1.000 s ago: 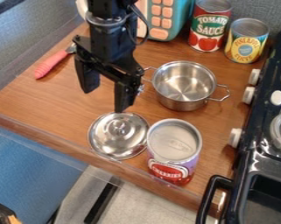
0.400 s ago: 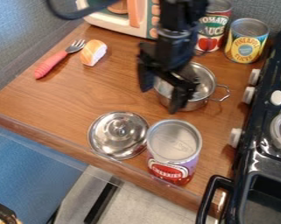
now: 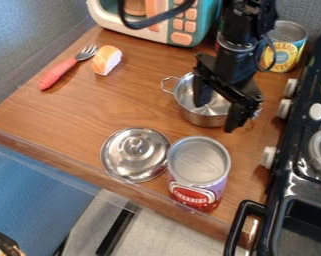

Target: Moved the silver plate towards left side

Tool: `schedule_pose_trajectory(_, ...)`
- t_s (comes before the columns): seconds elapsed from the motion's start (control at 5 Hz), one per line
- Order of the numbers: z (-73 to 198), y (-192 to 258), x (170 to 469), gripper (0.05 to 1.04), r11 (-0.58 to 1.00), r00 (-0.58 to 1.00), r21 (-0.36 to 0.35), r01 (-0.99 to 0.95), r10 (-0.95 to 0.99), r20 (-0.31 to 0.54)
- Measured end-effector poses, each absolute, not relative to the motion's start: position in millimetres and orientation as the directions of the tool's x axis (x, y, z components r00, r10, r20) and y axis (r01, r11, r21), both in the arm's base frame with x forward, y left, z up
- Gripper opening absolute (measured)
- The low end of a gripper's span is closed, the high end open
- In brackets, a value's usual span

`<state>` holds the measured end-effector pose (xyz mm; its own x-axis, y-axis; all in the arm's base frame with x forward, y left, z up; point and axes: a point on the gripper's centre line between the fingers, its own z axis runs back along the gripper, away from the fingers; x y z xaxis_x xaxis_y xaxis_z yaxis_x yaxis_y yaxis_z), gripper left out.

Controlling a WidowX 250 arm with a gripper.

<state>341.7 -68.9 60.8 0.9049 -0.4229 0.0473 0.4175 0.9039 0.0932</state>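
- Pot [image 3: 197, 119]: landmark, upright on the bench [image 3: 89, 112].
- Tool [image 3: 216, 116]: above the pot; fingers open, spread apart.
- Silver lid [image 3: 126, 161]: rests knob-up on the bench, lower left of the pot in the camera view.
- Red-and-purple can [image 3: 199, 167]: upright, below the pot, just beside the silver lid.
- Fork [image 3: 56, 74] and bread piece [image 3: 106, 60]: upper left of the pot.
- Yellow-label can [image 3: 283, 49]: upper right of the pot.
- Stove [image 3: 293, 172]: right of the pot.

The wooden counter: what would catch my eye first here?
Probably the black robot arm coming down from the top, its end effector open over the steel pot. Next, the shiny silver lid near the front edge, beside the cherries can.
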Motion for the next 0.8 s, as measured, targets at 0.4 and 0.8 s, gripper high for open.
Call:
schedule_pose_trajectory(0.4,45.5,-74.0,343.8,0.659,0.897,0.897,0.073,0.436,-0.44,0.048)
schedule_pose_trajectory(0.8,40.8,-71.9,338.5,0.155,0.894,0.895,0.074,0.441,-0.444,0.029)
